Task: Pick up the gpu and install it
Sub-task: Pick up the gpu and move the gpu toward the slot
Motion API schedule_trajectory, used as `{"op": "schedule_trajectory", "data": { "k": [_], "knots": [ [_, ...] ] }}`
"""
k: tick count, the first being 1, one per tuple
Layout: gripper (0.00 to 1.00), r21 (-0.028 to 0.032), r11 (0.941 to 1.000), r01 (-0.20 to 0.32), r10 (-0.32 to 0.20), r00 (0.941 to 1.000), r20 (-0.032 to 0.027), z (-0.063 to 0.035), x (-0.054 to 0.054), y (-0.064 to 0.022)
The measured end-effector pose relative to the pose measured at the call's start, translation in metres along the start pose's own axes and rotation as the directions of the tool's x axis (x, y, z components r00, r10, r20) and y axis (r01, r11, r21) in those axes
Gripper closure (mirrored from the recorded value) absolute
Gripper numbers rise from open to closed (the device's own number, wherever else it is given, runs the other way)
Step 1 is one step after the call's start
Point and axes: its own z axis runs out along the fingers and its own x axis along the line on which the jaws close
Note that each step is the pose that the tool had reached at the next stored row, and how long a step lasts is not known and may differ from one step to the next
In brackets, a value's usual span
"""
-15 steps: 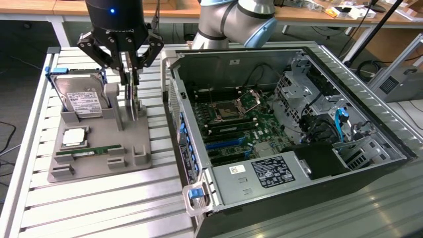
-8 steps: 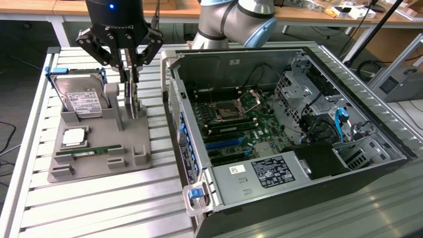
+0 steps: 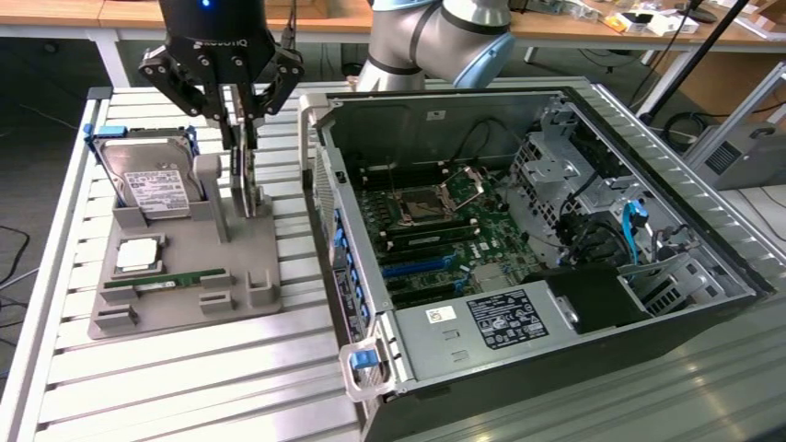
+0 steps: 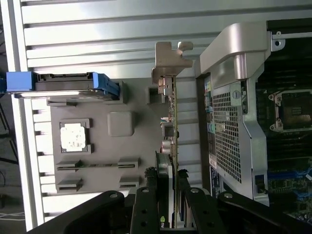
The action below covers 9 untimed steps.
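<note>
The gpu (image 3: 249,180) stands on edge in a slot of the grey holder (image 3: 184,267), a thin dark card seen edge-on. In the wrist view the gpu (image 4: 171,126) runs from my fingers to its silvery end bracket (image 4: 170,58). My gripper (image 3: 241,124) comes straight down over the card's upper edge. One black finger sits on each side, pressed against it. In the wrist view my gripper (image 4: 168,214) is shut on the card's near end. The card's lower edge still looks seated in the holder.
On the grey holder (image 4: 102,146) are also a hard drive in a blue frame (image 3: 154,184), a square CPU (image 3: 138,255) and a green RAM stick (image 3: 166,279). The open computer case (image 3: 540,230) lies close to the exterior view's right, with blue slots (image 3: 411,267) on its motherboard.
</note>
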Motion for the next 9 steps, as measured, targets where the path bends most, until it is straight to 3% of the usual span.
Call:
{"op": "schedule_trajectory", "data": {
  "k": [9],
  "knots": [
    [0.73,0.0000,1.0000,0.000,0.000,1.0000,0.0000,-0.0062,-0.0002,0.0002]
  ]
}}
